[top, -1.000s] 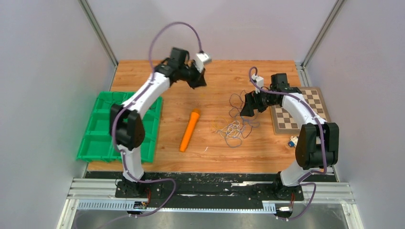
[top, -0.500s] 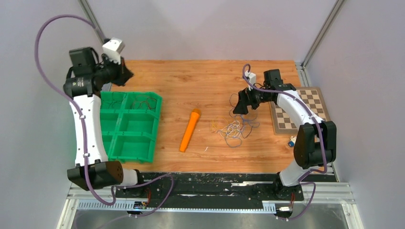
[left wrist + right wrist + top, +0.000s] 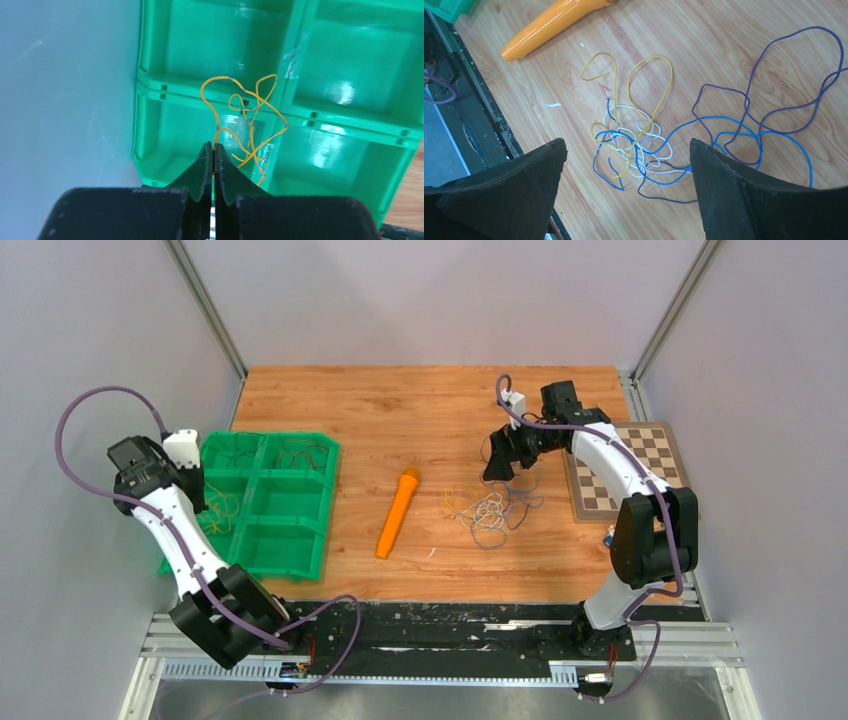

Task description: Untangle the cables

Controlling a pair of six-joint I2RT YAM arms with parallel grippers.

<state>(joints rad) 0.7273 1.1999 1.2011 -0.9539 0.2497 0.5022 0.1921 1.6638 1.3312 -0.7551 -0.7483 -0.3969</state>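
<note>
the left claw (image 3: pixel 213 150) is pinched shut on a curly yellow wire (image 3: pixel 250 107) over the green tray (image 3: pixel 350 65). the right claw (image 3: pixel 626 145) gapes wide above the other cables (image 3: pixel 644 140), a loose heap on the table (image 3: pixel 704 30) with no single long axis, its yellow loops reaching toward the orange toy microphone.

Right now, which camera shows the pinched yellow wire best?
Left wrist: the yellow wire is large and sharp, pinched in the shut left gripper over the green tray. Top external shows only a tiny squiggle. Right wrist shows other wires, not this one.
</note>
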